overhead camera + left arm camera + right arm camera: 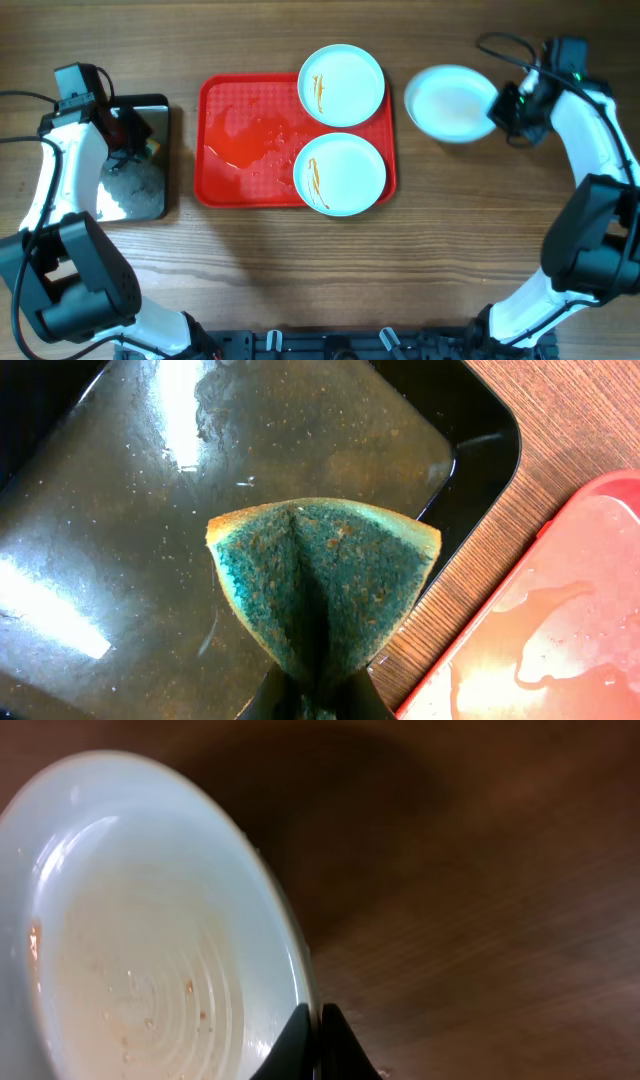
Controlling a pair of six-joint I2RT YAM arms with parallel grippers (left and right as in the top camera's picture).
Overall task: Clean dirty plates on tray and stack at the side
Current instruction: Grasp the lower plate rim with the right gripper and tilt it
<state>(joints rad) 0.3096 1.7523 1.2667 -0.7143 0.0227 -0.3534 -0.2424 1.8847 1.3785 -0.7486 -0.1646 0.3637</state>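
Two plates with orange-brown streaks lie on the red tray: one at the back right, one at the front right. A third plate is off the tray to the right; my right gripper is shut on its right rim and holds it tilted above the table, with faint brown specks inside. My left gripper is shut on a folded blue-green sponge over the black tray. The left gripper also shows in the overhead view.
The black metal tray with a shiny wet bottom lies left of the red tray. The red tray's left half is wet with pooled liquid. Bare wooden table lies in front and to the right.
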